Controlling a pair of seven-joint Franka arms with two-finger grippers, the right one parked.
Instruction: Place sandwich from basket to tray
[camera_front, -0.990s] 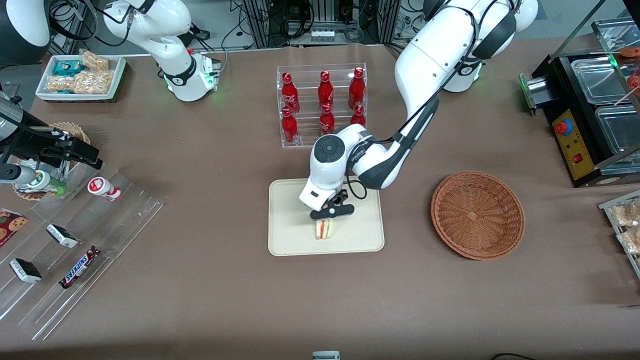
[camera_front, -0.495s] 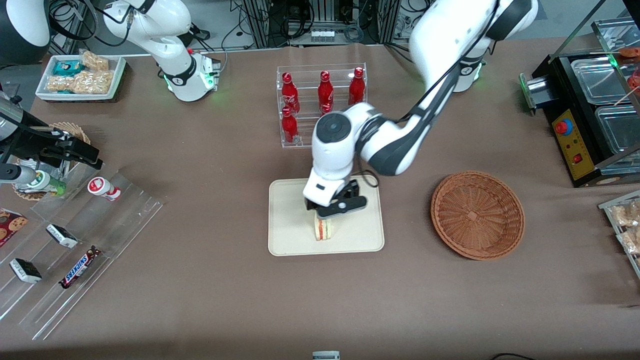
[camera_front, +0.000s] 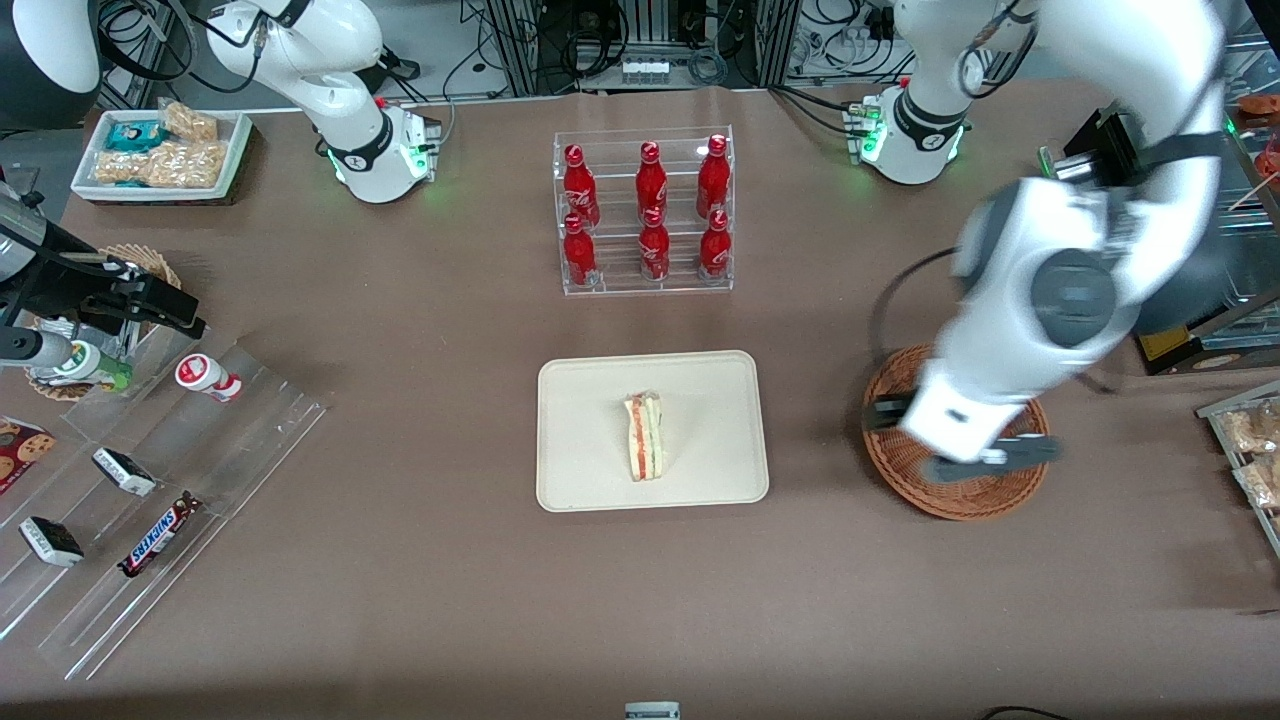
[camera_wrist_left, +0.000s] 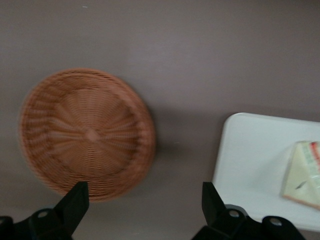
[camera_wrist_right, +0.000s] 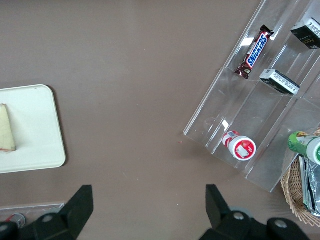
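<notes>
Lying on its side near the middle of the flat cream-beige rectangular plastic tray (camera_front: 590, 400), the small triangular wedge sandwich (camera_front: 645, 436) of pale bread shows its orange-red and light green layers, with nothing touching it. Toward the working arm's end of the table, well apart from the tray, sits the round reddish-brown woven wicker basket (camera_front: 900, 475). Above it hovers the left arm's black two-finger gripper (camera_wrist_left: 142, 202), fingers (camera_wrist_left: 75, 200) spread wide and holding nothing.
</notes>
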